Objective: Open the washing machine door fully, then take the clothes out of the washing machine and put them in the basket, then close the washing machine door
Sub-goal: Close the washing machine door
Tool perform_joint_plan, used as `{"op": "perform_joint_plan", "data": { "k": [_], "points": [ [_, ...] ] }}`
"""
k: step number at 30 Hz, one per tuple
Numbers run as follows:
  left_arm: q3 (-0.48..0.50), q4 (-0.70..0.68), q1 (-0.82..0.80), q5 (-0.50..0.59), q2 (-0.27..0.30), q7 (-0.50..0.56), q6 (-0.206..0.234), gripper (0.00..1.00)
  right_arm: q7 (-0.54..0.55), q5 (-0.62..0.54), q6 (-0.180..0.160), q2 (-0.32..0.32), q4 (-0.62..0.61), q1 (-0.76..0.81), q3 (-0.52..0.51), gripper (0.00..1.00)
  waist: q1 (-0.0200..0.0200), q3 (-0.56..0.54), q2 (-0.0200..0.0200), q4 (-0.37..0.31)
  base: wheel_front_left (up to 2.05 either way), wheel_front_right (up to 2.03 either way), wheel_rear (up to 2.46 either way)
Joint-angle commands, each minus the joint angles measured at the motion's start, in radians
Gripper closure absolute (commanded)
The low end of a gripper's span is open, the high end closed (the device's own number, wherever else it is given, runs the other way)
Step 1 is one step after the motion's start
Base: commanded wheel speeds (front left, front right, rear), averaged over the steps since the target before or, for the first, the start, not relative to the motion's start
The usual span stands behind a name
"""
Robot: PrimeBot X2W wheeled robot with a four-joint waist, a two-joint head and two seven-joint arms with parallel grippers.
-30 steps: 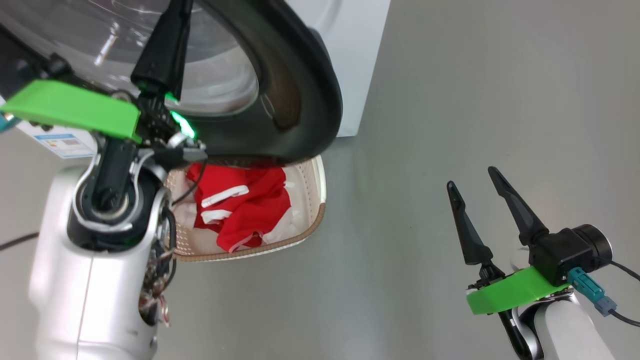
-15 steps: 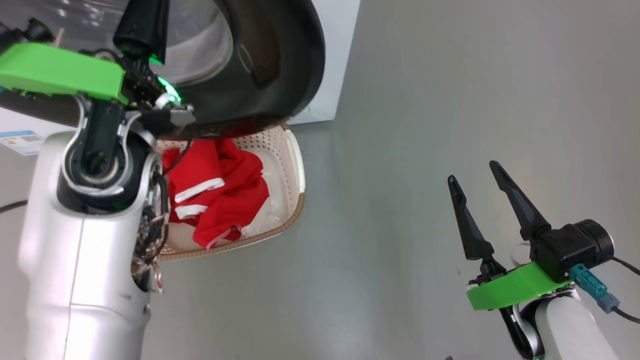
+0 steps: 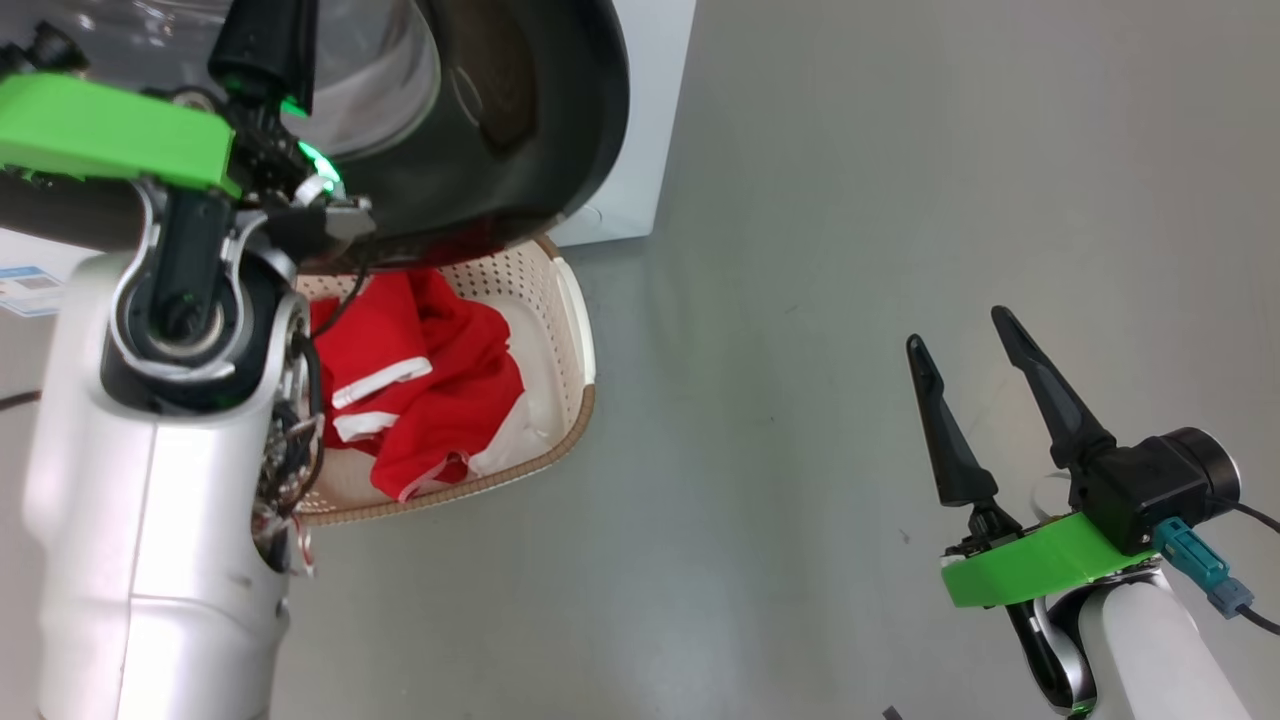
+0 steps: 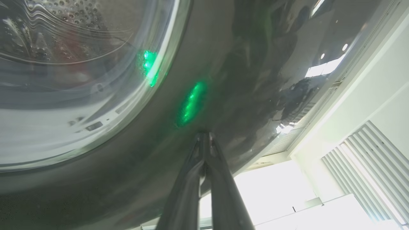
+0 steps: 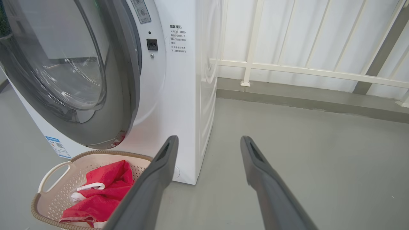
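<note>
The right gripper (image 3: 958,332) is held low over the smooth grey floor (image 5: 287,143), its two long, tapered dark fingers spread wide with nothing between them. A bright green plastic bracket (image 3: 1030,570) is seen at its wrist. The left gripper (image 4: 204,137) is raised on a pale, glossy forearm (image 3: 150,550). Its fingers are pressed together into one narrow point, and their tips appear to be set against the washing machine door (image 3: 540,120), on its wide glossy black rim.

The basket (image 3: 510,285) is placed on the floor just in front of the washing machine (image 5: 182,95), partly under the door. It is a rounded rectangle of cream perforated plastic, edged with a brown woven-look rim and fitted with a white loop handle. The clothes (image 3: 440,390) are heaped inside it: soft, crumpled red fabric crossed by white trim bands.

The door is swung out from the flat white front of the washing machine, and its clear glass bowl bulges at the centre. Through the glass, the perforated steel drum (image 4: 64,19) is made out. A small blue label (image 5: 57,147) is stuck low on the front. Behind, a white barred railing (image 5: 287,70) is seen.
</note>
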Motion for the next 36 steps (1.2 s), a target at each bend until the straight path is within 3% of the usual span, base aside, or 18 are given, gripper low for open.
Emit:
{"op": "perform_joint_plan", "data": {
  "k": [1,2,4,5,13,22,27,36],
  "points": [
    [0.02,-0.031,0.015,0.017,0.034,0.004,-0.021,1.0,-0.006,0.012,0.003,-0.002,-0.023,-0.009,0.016,0.0,0.0,-0.011,0.0,0.009,0.0,0.0,0.0],
    [0.017,-0.038,0.029,0.02,0.036,0.006,-0.025,0.88,-0.006,0.012,0.003,-0.002,-0.022,-0.007,0.014,0.0,0.0,-0.016,0.0,0.013,0.0,0.0,0.0],
    [0.012,-0.058,0.062,0.018,0.037,0.014,-0.032,0.25,-0.006,0.013,0.003,-0.002,-0.021,-0.004,0.012,0.0,0.0,-0.027,0.0,0.024,0.0,0.0,0.0],
    [0.01,-0.068,0.08,0.023,0.041,0.014,-0.032,0.0,-0.006,0.013,0.003,-0.002,-0.02,-0.002,0.012,0.0,0.0,-0.031,0.0,0.031,0.0,0.0,0.0],
    [-0.004,-0.122,0.217,0.112,0.089,-0.032,-0.041,0.0,-0.006,0.029,0.003,-0.002,-0.01,0.007,0.005,0.0,0.0,-0.074,0.0,0.085,0.0,0.0,0.0],
    [-0.078,-0.17,0.398,0.437,0.195,-0.221,-0.062,0.0,-0.006,0.033,0.003,-0.002,0.013,0.031,-0.001,0.0,0.0,-0.162,0.0,0.152,0.0,0.0,0.0],
    [-0.127,-0.203,0.467,0.589,0.238,-0.285,-0.036,0.0,-0.006,0.028,0.003,-0.002,0.017,0.042,-0.001,0.0,0.0,-0.194,0.0,0.163,0.0,0.0,0.0],
    [-0.158,-0.261,0.596,0.86,0.304,-0.342,0.05,0.0,-0.006,0.007,0.003,-0.002,0.009,0.068,-0.004,0.0,0.0,-0.251,0.0,0.152,0.0,0.0,0.0]
  ]
}}
